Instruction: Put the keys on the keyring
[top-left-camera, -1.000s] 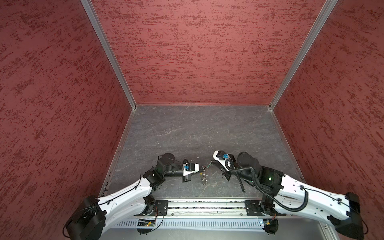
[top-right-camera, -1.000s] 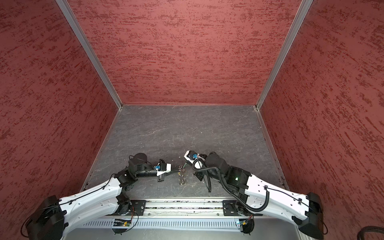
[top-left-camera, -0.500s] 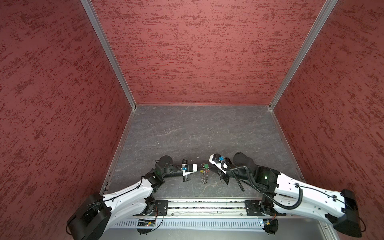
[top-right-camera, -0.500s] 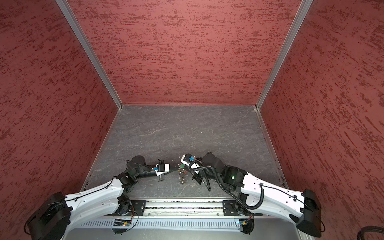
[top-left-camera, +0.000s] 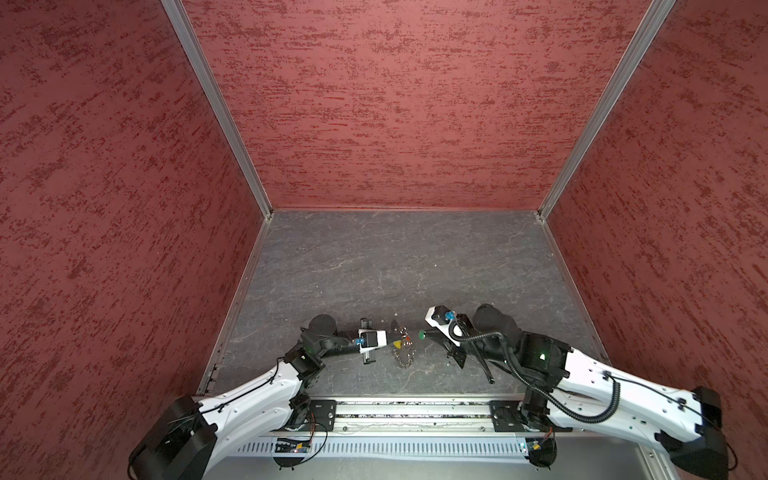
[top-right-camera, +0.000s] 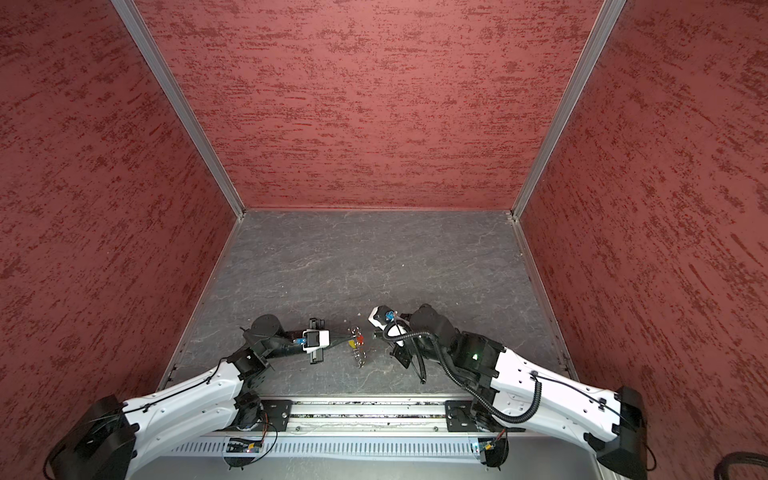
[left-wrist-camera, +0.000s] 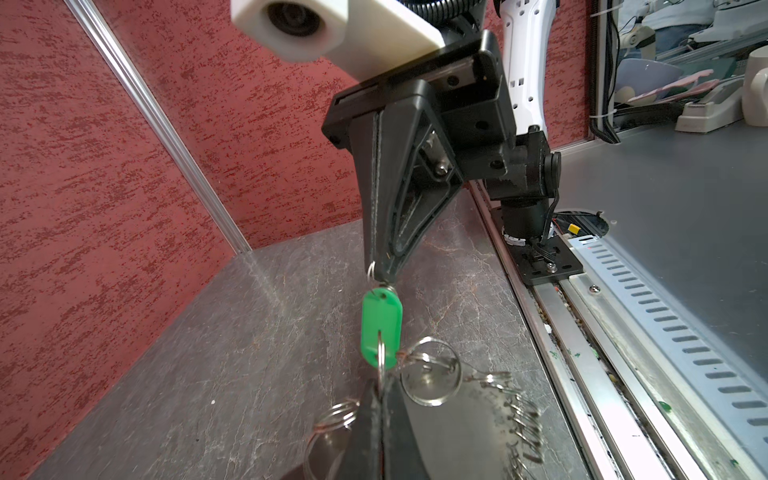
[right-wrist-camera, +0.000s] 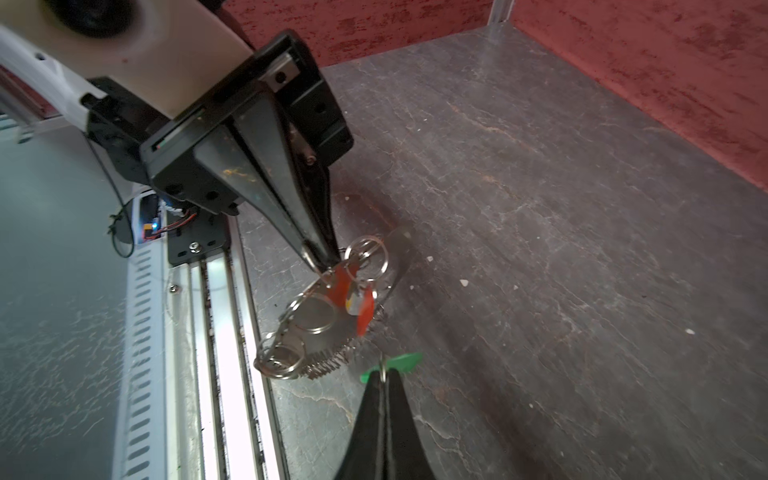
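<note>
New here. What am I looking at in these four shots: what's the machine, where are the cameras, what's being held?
Two white robot arms reach over a grey floor inside red walls. Two pictures look down from overhead. They come from a side-by-side camera pair, so they are nearly the same. The other two come from a camera on each arm's wrist, each looking past its own tool at the opposite arm.

The left tool is shut on a ring of a bunch: a silver chain of rings with a red tag and a yellow tag. The right tool is shut on the small ring of a green tag, held apart from the bunch in the overhead pictures.
</note>
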